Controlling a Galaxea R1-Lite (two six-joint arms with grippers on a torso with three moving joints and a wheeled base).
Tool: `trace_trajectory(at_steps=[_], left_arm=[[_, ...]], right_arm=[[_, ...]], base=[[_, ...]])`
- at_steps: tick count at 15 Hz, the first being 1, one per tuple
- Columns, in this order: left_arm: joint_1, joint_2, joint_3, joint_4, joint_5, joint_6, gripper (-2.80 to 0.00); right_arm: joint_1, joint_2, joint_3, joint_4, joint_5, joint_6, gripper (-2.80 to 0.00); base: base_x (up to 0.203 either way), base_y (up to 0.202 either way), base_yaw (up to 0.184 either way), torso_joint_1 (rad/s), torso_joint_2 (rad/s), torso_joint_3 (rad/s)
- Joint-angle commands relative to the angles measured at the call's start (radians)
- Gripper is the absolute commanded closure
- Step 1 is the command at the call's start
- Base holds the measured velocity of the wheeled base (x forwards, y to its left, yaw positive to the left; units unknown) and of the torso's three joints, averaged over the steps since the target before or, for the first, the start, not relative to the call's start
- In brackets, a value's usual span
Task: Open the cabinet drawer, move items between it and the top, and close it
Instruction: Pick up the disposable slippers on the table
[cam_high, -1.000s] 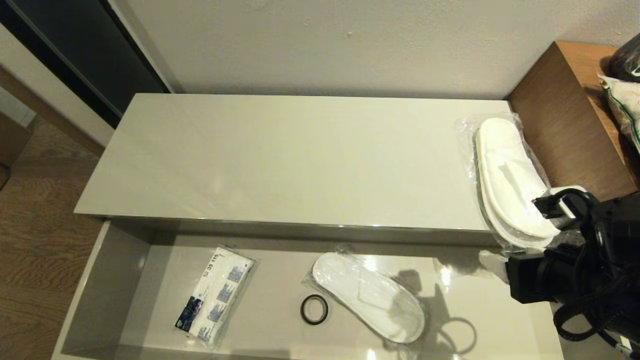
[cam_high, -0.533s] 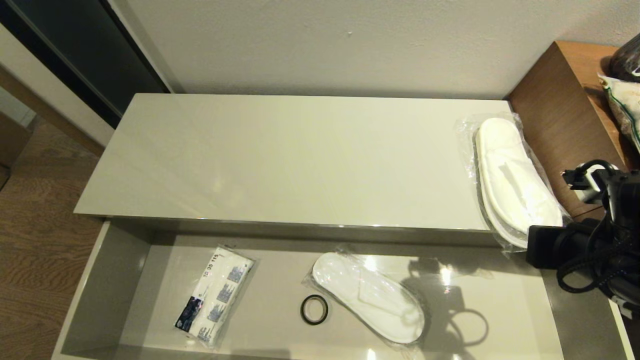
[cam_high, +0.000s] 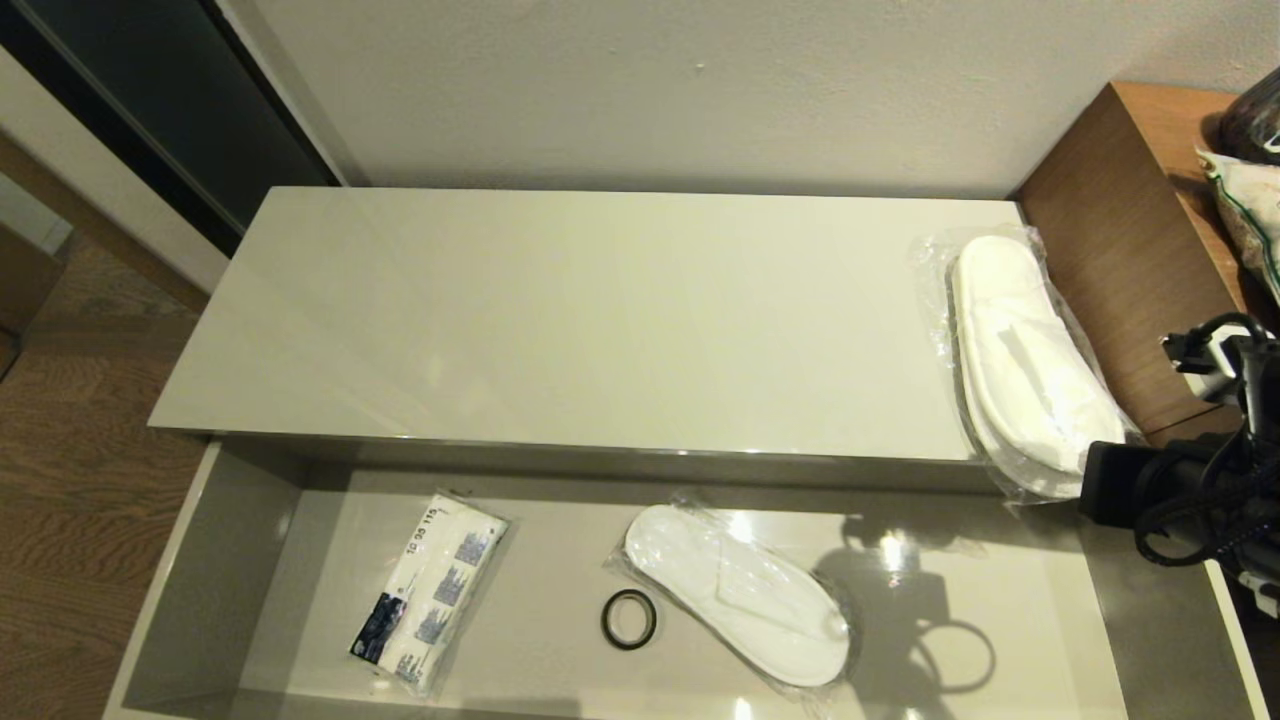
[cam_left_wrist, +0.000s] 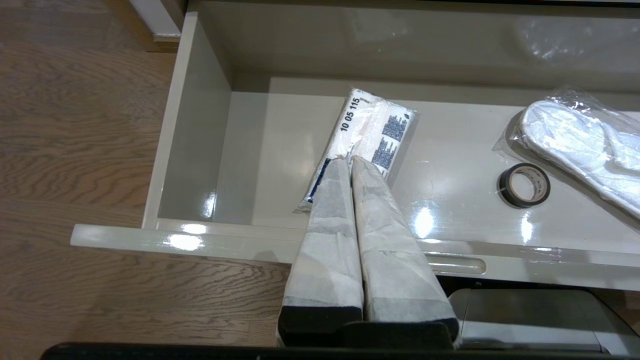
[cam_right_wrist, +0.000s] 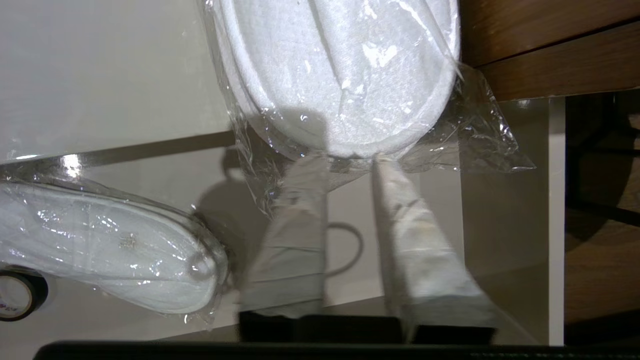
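Just ahead of the right claw (cam_right_wrist: 350, 162) one bagged slipper pair (cam_right_wrist: 345, 70) overhangs the counter (cam_right_wrist: 100, 70); the other pair (cam_right_wrist: 105, 250) lies in the drawer (cam_right_wrist: 505, 210) to its left.

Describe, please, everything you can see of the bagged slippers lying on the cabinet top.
The bagged slippers are a white pair, stacked flat, in a crinkled clear plastic bag. They lie lengthwise at the right end of the top, beside the brown desk. Their near end and loose plastic overhang the open drawer. Nothing grips them.
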Motion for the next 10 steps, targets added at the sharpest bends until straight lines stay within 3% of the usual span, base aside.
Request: trace_trajectory(at_steps=[1, 6, 10], left_arm=[[-0.001, 0.0, 0.0, 0.0, 0.0, 0.0, 0.0], [0.0, 0.0, 0.0, 0.0, 0.0, 0.0, 0.0], [0.001, 0.0, 0.0, 0.0, 0.0, 0.0, 0.0]], right_arm=[[-0.005, -0.012, -0.003, -0.002, -0.004, 0.002, -2.8], [-0.015, 0.018, 0.013, -0.004, 0.003, 0.014, -2.8], [-0.06, 0.138, 0.004, -0.047, 0.02, 0.079, -2.8]], base=[[0.0, 0.0, 0.0, 0.0, 0.0, 0.0], [0.0, 0.0, 0.0, 0.0, 0.0, 0.0], [0.0, 0.0, 0.0, 0.0, 0.0, 0.0]])
